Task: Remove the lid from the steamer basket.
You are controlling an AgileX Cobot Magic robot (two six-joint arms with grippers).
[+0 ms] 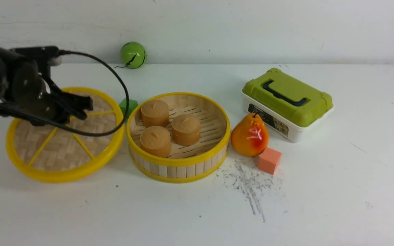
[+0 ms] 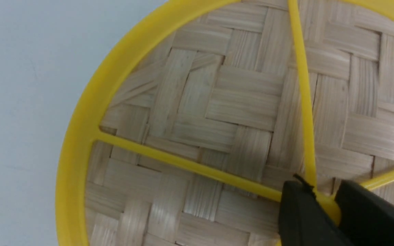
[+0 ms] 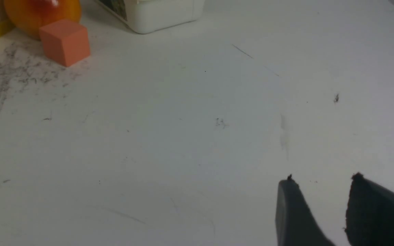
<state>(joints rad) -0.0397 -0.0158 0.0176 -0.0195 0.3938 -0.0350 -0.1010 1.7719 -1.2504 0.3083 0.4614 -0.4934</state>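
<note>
Pinching the lid (image 1: 63, 150) by its yellow hub (image 2: 331, 207), the left hand (image 2: 323, 194) holds it just left of the uncovered steamer basket (image 1: 178, 168), which stands on the bench (image 1: 320, 191), while the right hand (image 3: 322, 191) hangs over the bench, parted and empty.

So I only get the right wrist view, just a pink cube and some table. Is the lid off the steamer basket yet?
Observer: Yes. The lid is beside the steamer basket, on its left, not on top of it.
Operator: Is anything holding it?
Observer: The left hand is, with its fingers closed on the yellow hub at the lid's centre.
Operator: And is the basket empty?
Observer: No, three round brown cakes sit on its slatted floor.
</note>
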